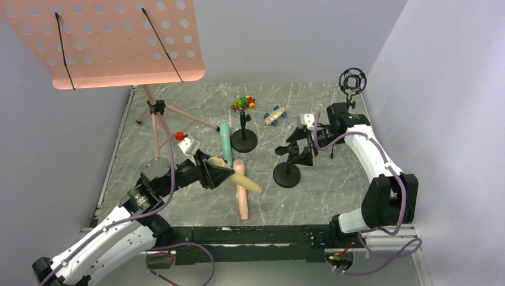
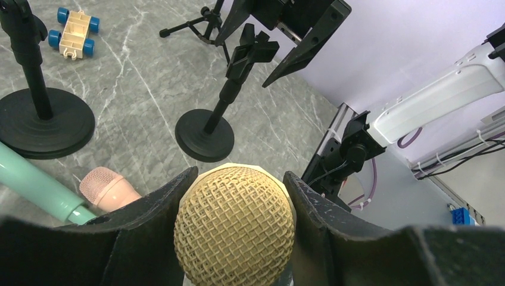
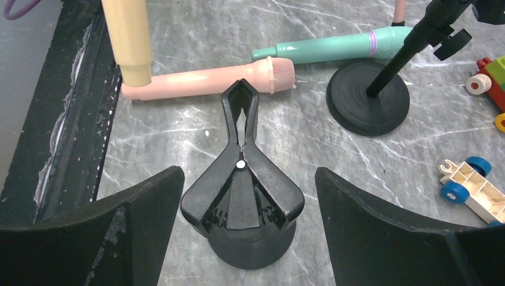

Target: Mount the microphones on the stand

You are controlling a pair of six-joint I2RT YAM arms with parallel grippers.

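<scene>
Clamping the pale yellow microphone point(image 2: 235, 232) between its two fingers point(image 2: 149, 217), the left gripper point(image 2: 239, 179) carries it with the mesh head back toward the wrist and the handle sticking out ahead. In the top view the microphone's long axis runs from far-left to near-right. Its tail crosses over the peach-pink microphone point(image 1: 241, 196), which lies flat on the table point(image 1: 333, 196); whether the two touch I cannot tell.

Beyond that tail, to the right and a little farther away, is the nearer stand point(image 1: 287, 174), with a black clip point(image 3: 241, 196) on top of a tilted stem. Tail and clip are apart, with bare table between them.

The right gripper point(image 3: 249, 173) is spread wide around the clip, one finger on each side with a gap at both, so it grips nothing. Its wrist view shows the clip's narrow mouth pinched closed and aimed left, toward the yellow handle.

As I judge it, the coming move turns on that line-up. The left arm has to travel right and slightly far to bring the handle to the mouth. The right arm is the nearer one to squeeze the clip open.

The mint-green microphone point(image 1: 225, 143) lies farther back, beside a second stand point(image 1: 244, 140) that holds nothing.
</scene>
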